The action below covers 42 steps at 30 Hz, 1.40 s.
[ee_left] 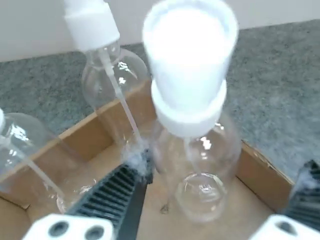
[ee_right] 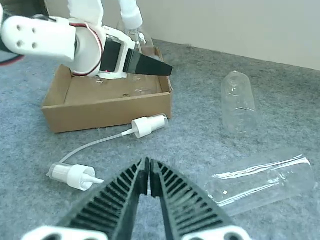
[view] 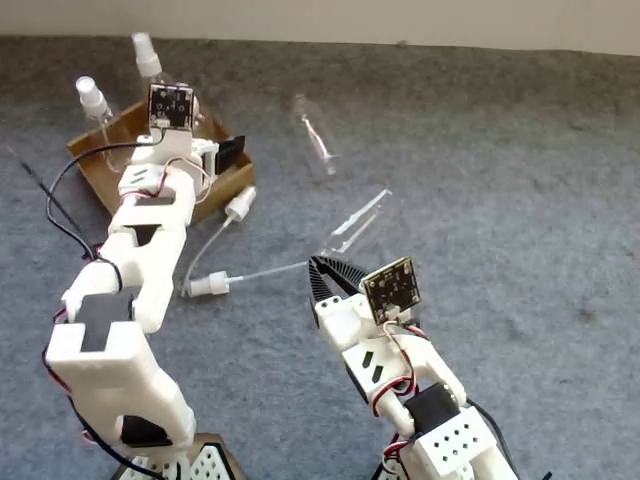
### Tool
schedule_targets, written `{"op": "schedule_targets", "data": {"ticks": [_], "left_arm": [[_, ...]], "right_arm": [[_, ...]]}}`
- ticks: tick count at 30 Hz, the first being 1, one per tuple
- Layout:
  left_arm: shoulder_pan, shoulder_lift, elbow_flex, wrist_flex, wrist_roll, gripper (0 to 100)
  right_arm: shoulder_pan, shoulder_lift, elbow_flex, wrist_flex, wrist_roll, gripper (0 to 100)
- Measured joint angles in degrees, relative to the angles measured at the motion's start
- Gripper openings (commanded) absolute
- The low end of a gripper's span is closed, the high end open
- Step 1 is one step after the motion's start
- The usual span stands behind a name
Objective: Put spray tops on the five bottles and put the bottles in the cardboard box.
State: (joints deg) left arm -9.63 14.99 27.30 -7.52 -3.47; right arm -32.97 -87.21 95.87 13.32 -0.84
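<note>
The cardboard box (view: 228,185) lies at the far left with capped bottles standing in it (view: 92,100) (view: 147,55). My left gripper (ee_left: 225,167) is open inside the box, its fingers (ee_left: 112,197) on either side of a capped bottle (ee_left: 195,170) without gripping it. Two uncapped bottles lie on the carpet: one far (view: 315,135) (ee_right: 239,102), one nearer (view: 355,225) (ee_right: 260,182). Two loose spray tops (view: 240,205) (view: 210,285) lie beside the box. My right gripper (view: 320,275) (ee_right: 149,167) is shut and holds nothing, just short of the nearer spray top (ee_right: 70,175).
Grey carpet (view: 500,200) covers the table, with open room to the right. The left arm (view: 150,230) stretches over the near side of the box. The spray tops' thin tubes trail across the carpet between the two arms.
</note>
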Motion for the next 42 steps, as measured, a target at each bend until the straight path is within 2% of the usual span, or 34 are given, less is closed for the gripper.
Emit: {"op": "schedule_targets", "data": {"ticks": [8, 20, 32, 39, 42], "left_arm": [[-0.8, -8.2, 0.0, 12.6, 0.0, 39], [-2.4, -20.0, 0.1, 31.4, 0.0, 39], [-2.3, -35.8, 0.1, 55.5, 0.0, 39], [-2.0, -44.9, 0.1, 68.8, 0.0, 39], [1.3, -47.8, 0.1, 74.5, 0.0, 39]], "right_arm": [[0.8, 0.0, 0.0, 0.0, 0.0, 0.5], [12.0, 0.0, 0.0, 0.0, 0.0, 0.5], [25.0, 0.0, 0.0, -3.4, 0.0, 0.5], [25.8, 0.0, 0.0, -3.4, 0.0, 0.5], [25.8, 0.0, 0.0, -3.4, 0.0, 0.5]]}}
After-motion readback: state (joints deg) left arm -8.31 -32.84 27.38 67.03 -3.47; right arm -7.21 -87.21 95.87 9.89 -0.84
